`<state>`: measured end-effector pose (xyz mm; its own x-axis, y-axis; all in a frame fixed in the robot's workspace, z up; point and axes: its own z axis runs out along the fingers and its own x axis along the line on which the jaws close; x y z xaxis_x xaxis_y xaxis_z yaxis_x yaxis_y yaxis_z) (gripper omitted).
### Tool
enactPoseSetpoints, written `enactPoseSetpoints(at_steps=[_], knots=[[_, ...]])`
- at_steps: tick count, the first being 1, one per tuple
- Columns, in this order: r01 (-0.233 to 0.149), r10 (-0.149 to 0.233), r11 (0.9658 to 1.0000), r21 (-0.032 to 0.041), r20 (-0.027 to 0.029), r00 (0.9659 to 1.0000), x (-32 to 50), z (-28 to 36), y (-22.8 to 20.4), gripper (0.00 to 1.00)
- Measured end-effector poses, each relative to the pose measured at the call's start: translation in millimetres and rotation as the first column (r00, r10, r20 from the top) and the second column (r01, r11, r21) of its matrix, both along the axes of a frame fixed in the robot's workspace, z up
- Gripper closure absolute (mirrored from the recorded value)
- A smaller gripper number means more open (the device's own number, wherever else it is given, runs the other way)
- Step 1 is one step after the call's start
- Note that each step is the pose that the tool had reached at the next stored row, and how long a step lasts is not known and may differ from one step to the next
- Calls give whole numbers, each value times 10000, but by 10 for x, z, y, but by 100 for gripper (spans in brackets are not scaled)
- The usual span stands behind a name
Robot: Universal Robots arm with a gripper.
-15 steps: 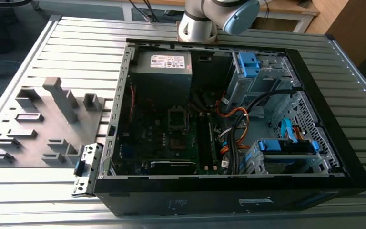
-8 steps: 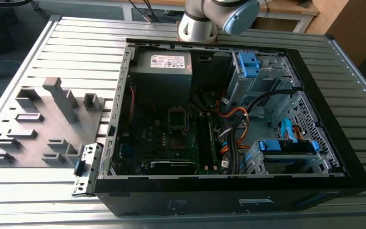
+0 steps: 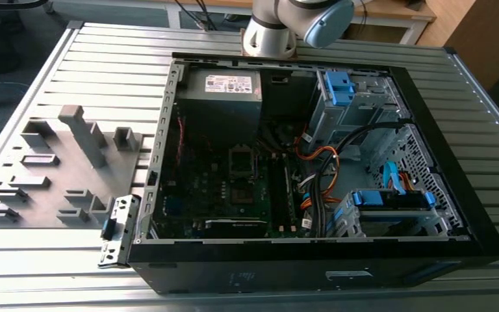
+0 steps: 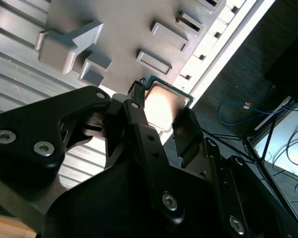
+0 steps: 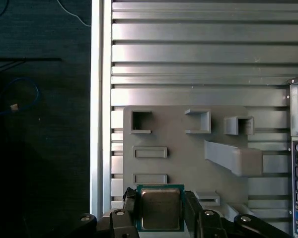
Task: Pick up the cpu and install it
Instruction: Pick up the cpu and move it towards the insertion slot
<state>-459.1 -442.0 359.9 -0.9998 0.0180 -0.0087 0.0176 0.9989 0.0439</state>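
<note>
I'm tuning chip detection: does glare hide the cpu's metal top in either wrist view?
In the second wrist view, bright glare washes out the metal top of the cpu; in the first wrist view the cpu, held in the claw, looks evenly lit, its green border plain.

Arm: in the exterior view, a thick rounded tube in silver-grey metal is seen.
Joint cap: a pale blue, smooth, rounded cover is fitted over the end of one joint.
Gripper: matte black throughout in both wrist views, built from flat, angular plates and hinged bars.
Fingers: two narrow black bars are seen, one of them thickened into a blocky pad.
Screws: round silver heads with socket recesses are set into the black links, singly and in a pair.
Surface: a dull sheen is shown on the black parts; no markings can be made out.
</note>
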Motion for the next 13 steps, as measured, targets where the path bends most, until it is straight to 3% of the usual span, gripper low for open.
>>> enactPoseSetpoints(at_steps=[13], knots=[[1, -1, 10000, 0, 0, 10000, 351, 0, 0, 53]])
